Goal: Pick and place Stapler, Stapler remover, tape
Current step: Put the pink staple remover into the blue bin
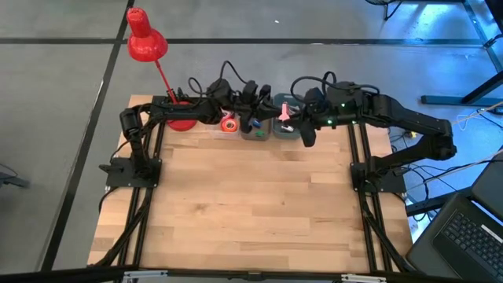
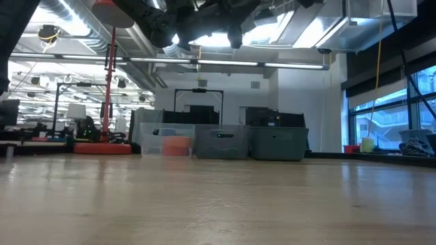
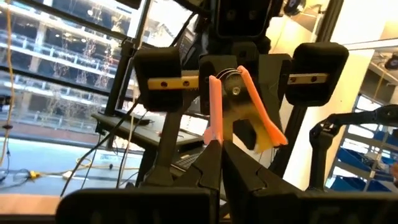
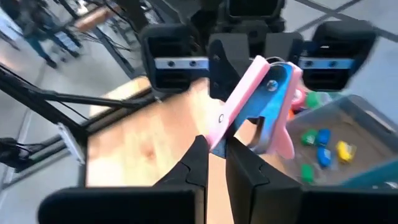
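Right wrist view shows the stapler remover most clearly: a small claw-shaped tool with two glossy pink plastic handles that splay apart, a blue inner part, a round rivet and a grey metal jaw. It hangs in the air above the far edge of the table, over the row of bins, caught between the two arms, which face each other. The right gripper has its dark, wedge-shaped fingers drawn close and pinches the tip of one pink handle. The left gripper, seen from its own wrist, has its fingers pressed together on the thin end of the other handle, so both grippers hold the tool.

Just below it, a translucent bin holds tiny blue, green and yellow blocks, and small ring-shaped tape rolls, red and green, show behind the pink handle. From above, one orange roll with a pale core lies in the clear bin beside the two grey ones.

From table height, the three boxy plastic bins stand side by side at the far edge of the table, whose top is pale, smooth butcher-block wood. A red desk lamp with a rounded shade stands at the far left corner. A laptop sits off the table's right side.
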